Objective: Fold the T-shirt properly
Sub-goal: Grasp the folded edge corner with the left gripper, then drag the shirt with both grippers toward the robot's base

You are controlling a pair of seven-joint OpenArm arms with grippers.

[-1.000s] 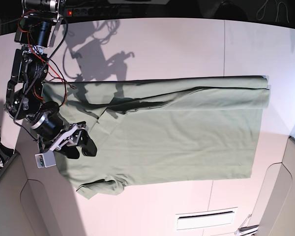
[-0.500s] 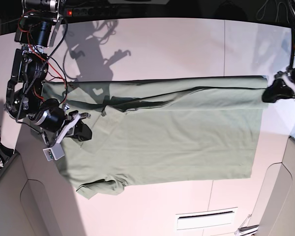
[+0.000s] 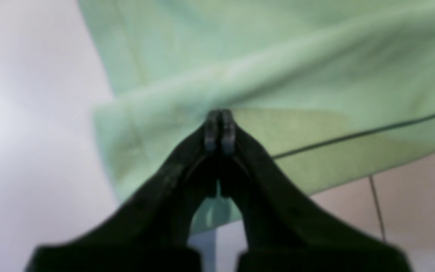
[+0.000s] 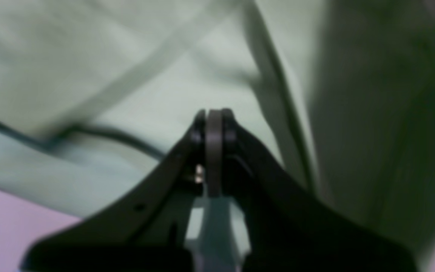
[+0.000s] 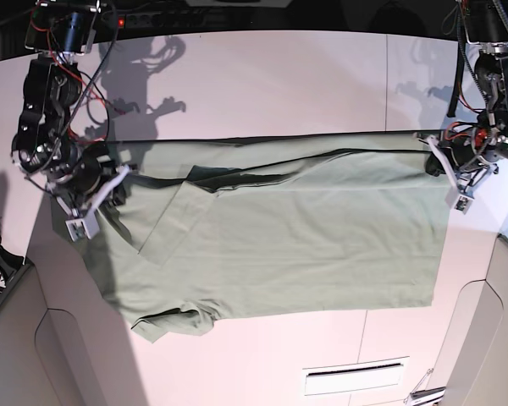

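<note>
The left hand (image 3: 219, 130) is pinching the shirt (image 3: 278, 75). Its two black fingers are pressing together at the tips, and a fold of green cloth is sitting right at those tips. Just past the tips, the cloth is bunching into a soft ridge. A thin dark seam is running off to one side of the fingers. Beside the cloth, the pale table (image 3: 32, 132) is showing.

The right hand (image 4: 213, 128) is pinching the shirt (image 4: 127, 75) too. Its fingers are closing on a thin strip of cloth between them. Right behind the tips, the green cloth is filling almost the whole view, with a dark curved edge off to one side. This picture is blurry, so I cannot tell which part of the shirt that edge is.

From above, the shirt (image 5: 288, 228) is lying spread out on the table (image 5: 279, 76), with its top edge folded over. The left hand (image 5: 440, 162) is holding one top corner. The right hand (image 5: 108, 182) is holding the top corner at the far end, near a sleeve. The shirt is stretching between the two hands.
</note>
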